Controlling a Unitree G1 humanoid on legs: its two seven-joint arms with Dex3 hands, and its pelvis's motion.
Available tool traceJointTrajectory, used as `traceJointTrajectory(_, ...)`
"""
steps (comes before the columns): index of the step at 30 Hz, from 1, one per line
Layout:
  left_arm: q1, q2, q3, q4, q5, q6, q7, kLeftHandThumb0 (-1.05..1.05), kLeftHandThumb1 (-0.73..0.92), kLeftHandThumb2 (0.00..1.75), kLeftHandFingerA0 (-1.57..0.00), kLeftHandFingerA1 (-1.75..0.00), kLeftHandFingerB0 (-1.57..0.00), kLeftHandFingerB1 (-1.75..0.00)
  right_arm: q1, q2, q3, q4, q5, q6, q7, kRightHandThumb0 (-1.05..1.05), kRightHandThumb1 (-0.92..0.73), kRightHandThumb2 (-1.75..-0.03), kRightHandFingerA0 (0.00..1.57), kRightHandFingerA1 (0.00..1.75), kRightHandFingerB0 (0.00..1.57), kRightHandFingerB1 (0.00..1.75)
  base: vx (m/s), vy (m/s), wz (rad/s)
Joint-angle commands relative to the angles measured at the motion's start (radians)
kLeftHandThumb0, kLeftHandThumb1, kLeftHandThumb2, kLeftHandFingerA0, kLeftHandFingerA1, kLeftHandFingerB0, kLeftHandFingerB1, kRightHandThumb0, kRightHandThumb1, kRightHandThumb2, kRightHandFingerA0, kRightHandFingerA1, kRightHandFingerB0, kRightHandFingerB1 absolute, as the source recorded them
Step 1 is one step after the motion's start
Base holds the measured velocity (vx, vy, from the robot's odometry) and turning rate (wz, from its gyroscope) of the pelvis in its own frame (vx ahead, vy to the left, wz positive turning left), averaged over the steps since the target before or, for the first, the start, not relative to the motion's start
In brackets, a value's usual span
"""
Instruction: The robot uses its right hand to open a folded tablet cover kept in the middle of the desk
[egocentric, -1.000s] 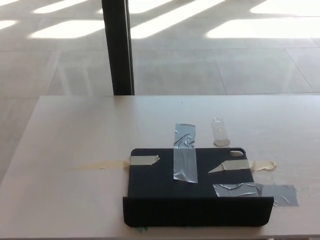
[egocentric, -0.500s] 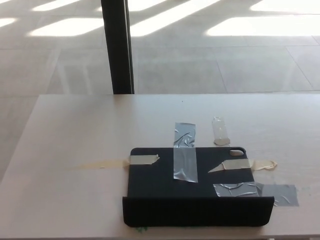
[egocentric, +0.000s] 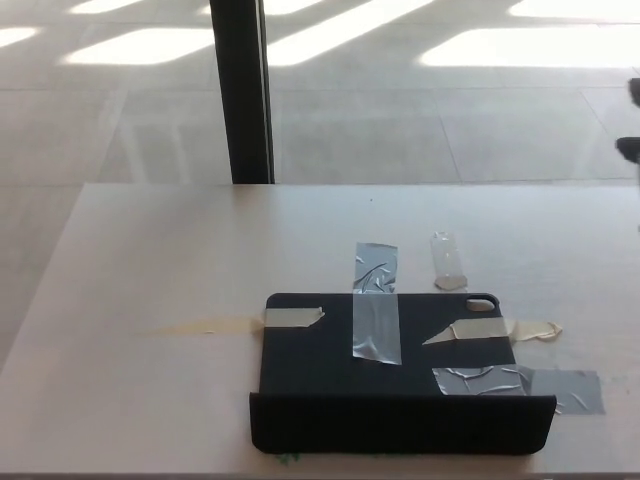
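The black tablet cover (egocentric: 320, 365) lies flat in the middle of the desk (egocentric: 150, 260), close to its near edge. Strips of grey tape (egocentric: 375, 312) and beige tape (egocentric: 293, 317) hold it down to the wood. Along its near side a black flap (egocentric: 400, 424) stands up as a low wall. Two small dark bits of my right hand (egocentric: 630, 148) poke in at the picture's right edge, high above the desk and far from the cover; too little shows to judge its state. My left hand is out of sight.
A clear piece of tape (egocentric: 448, 262) sticks to the desk just behind the cover. More grey tape (egocentric: 568, 390) runs off the cover's right corner. A black pillar (egocentric: 240, 90) rises behind the desk's far edge, on a tiled floor.
The whole picture has shifted slightly, so the camera moved. Dark bits of my right hand have appeared at the right edge. The cover has not moved.
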Motion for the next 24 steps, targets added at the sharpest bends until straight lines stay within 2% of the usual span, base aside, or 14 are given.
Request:
traceJointTrajectory(1,-0.012,0.055,0.015,0.030,-0.038,0.026,-0.044,-0.93,0.54,0.71,-0.48,-1.09,-0.29,-0.94,-0.108,-0.085,0.431,-0.010,-0.465,-0.057,0.197,-0.94,-0.92,-0.69,0.17,0.61,0.21,0.32,0.00,0.000,0.00)
traceJointTrajectory(8,-0.020,0.059,0.013,0.028,-0.038,0.037,-0.055,-0.91,0.53,0.72,-0.45,-1.10,-0.27,-0.94,-0.111,-0.120,0.538,0.090,-0.516,-0.071,0.195,-0.98,-0.92,-0.69,0.12,0.60,0.20,0.33,0.00,0.000,0.00)
traceJointTrajectory(9,-0.017,0.059,0.010,0.030,-0.033,0.034,-0.051,-0.89,0.42,1.02,-0.55,-0.97,-0.32,-0.82,-0.111,-0.138,0.558,0.093,-0.529,-0.062,0.219,-0.99,-0.92,-0.71,0.10,0.61,0.16,0.34,0.00,0.000,0.00)
traceJointTrajectory(10,-0.021,0.057,0.016,0.035,-0.038,0.038,-0.043,-0.86,0.39,1.01,-0.55,-0.97,-0.32,-0.83,-0.108,-0.150,0.569,0.101,-0.530,-0.061,0.228,-0.98,-0.91,-0.69,0.12,0.62,0.19,0.32,0.00,0.000,0.00)
traceJointTrajectory(14,-0.021,0.060,0.009,0.030,-0.031,0.036,-0.042,-0.89,0.42,1.02,-0.56,-0.97,-0.32,-0.82,-0.117,-0.165,0.598,0.126,-0.530,-0.066,0.225,-0.98,-0.92,-0.68,0.15,0.63,0.21,0.32,0.00,0.000,0.00)
traceJointTrajectory(15,-0.019,0.062,0.001,0.028,-0.022,0.031,-0.042,-0.92,0.53,0.74,-0.45,-1.06,-0.29,-0.92,-0.117,-0.173,0.608,0.136,-0.532,-0.071,0.227,-0.98,-0.92,-0.69,0.13,0.63,0.19,0.32,0.00,0.000,0.00)
traceJointTrajectory(17,-0.019,0.062,0.000,0.032,-0.021,0.029,-0.042,-0.93,0.52,0.74,-0.44,-1.06,-0.28,-0.92,-0.118,-0.182,0.626,0.143,-0.540,-0.074,0.219,-0.98,-0.92,-0.69,0.14,0.66,0.20,0.32,0.00,0.000,0.00)
traceJointTrajectory(18,-0.020,0.062,0.003,0.034,-0.023,0.033,-0.040,-0.91,0.43,1.03,-0.54,-0.97,-0.31,-0.81,-0.116,-0.186,0.635,0.143,-0.544,-0.064,0.224,-0.98,-0.92,-0.69,0.12,0.65,0.19,0.33,0.00,0.000,0.00)
traceJointTrajectory(19,-0.020,0.062,0.004,0.035,-0.024,0.035,-0.039,-0.91,0.43,1.03,-0.54,-0.97,-0.31,-0.81,-0.117,-0.189,0.641,0.143,-0.544,-0.059,0.224,-0.98,-0.92,-0.69,0.12,0.65,0.19,0.33,0.00,0.000,0.00)
traceJointTrajectory(20,-0.021,0.062,0.005,0.033,-0.025,0.038,-0.037,-0.92,0.52,0.73,-0.46,-1.09,-0.31,-0.96,-0.113,-0.190,0.649,0.151,-0.549,-0.057,0.220,-0.99,-0.92,-0.69,0.13,0.64,0.20,0.34,0.00,0.000,0.00)
traceJointTrajectory(21,-0.018,0.062,0.002,0.033,-0.022,0.025,-0.043,-0.92,0.50,0.73,-0.44,-1.18,-0.27,-1.05,-0.114,-0.189,0.666,0.175,-0.560,-0.052,0.215,-1.00,-0.92,-0.69,0.12,0.58,0.22,0.33,0.00,0.000,0.00)
traceJointTrajectory(22,-0.019,0.062,0.003,0.032,-0.023,0.025,-0.042,-0.92,0.50,0.73,-0.44,-1.18,-0.27,-1.05,-0.116,-0.187,0.678,0.191,-0.571,-0.053,0.200,-1.01,-0.92,-0.69,0.11,0.58,0.22,0.33,0.00,0.000,0.00)
traceJointTrajectory(23,-0.020,0.063,0.006,0.032,-0.026,0.028,-0.041,-0.91,0.52,0.71,-0.45,-1.10,-0.32,-0.98,-0.118,-0.183,0.688,0.205,-0.580,-0.053,0.187,-1.02,-0.92,-0.69,0.10,0.60,0.23,0.33,0.00,0.000,0.00)
traceJointTrajectory(24,-0.020,0.065,0.007,0.032,-0.027,0.030,-0.044,-0.93,0.52,0.71,-0.42,-1.05,-0.30,-0.93,-0.115,-0.172,0.703,0.222,-0.590,-0.044,0.175,-1.03,-0.91,-0.69,0.06,0.62,0.23,0.33,0.00,0.000,0.00)
